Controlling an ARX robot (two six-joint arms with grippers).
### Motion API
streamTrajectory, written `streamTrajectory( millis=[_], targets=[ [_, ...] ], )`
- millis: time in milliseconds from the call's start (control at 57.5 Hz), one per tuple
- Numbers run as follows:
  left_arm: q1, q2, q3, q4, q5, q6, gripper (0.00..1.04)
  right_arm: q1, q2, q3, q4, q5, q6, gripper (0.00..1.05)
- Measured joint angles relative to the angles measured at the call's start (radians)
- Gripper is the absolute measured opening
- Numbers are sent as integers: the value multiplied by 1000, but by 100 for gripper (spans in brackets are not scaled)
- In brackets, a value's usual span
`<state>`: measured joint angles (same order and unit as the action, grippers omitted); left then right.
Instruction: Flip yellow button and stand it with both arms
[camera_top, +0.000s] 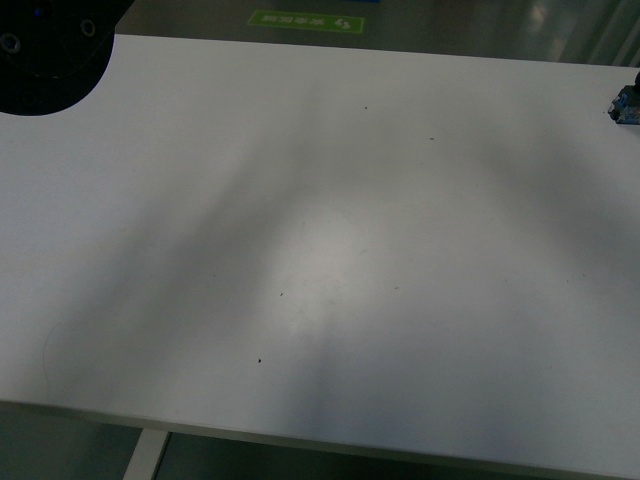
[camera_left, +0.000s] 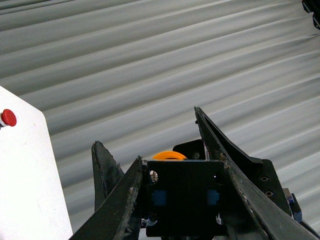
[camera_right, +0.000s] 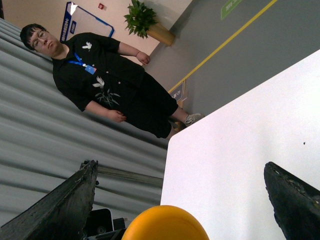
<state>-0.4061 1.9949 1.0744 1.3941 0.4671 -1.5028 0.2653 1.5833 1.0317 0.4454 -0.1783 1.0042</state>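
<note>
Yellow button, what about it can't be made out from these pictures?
Left wrist view: the yellow button's cap is mostly hidden behind its own black block.
Right wrist view: the picture edge cuts off the cap; the body is unseen.
Front view: it does not show; only a blue-black part, cut by the right edge.

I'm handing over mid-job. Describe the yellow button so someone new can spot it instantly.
In the left wrist view, find the ribbed grey surface, then the left claw in front of it. It is shut on the yellow button: a black block with two blue squares, its orange-yellow cap peeking above. The other switch, by the white table, has a red cap.
</note>
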Motion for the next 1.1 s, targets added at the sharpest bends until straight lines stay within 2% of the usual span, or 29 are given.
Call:
streamTrajectory(
  millis=[70, 122, 157, 313, 365, 453, 522, 766, 835, 992, 1096],
  targets=[
    [0, 0, 0, 0, 0, 0, 36, -4, -2, -1, 5, -21, 0, 89],
    [0, 0, 0, 0, 0, 0, 36, -5, -11, -10, 10, -23, -2, 97],
    [0, 0, 0, 0, 0, 0, 36, -8, -18, -18, 16, -32, 0, 99],
    [0, 0, 0, 0, 0, 0, 36, -15, -47, -43, 18, -49, -2, 97],
    [0, 0, 0, 0, 0, 0, 36, -17, -50, -51, 21, -55, -2, 92],
    [0, 0, 0, 0, 0, 0, 36, -18, -50, -56, 22, -52, -5, 95],
    [0, 0, 0, 0, 0, 0, 36, -17, -50, -56, 21, -51, -6, 85],
    [0, 2, -1, 0, -1, -6, 36, 2, -45, -45, 20, -45, -5, 42],
    [0, 3, -1, 0, -2, -26, 35, 3, -45, -43, 23, -45, 12, 38],
    [0, 3, -1, 0, -5, -76, 36, 5, -45, -43, 28, -42, 20, 36],
    [0, 4, -2, 0, -2, -83, 56, 6, -42, -43, 32, -42, 4, 35]
  ],
)
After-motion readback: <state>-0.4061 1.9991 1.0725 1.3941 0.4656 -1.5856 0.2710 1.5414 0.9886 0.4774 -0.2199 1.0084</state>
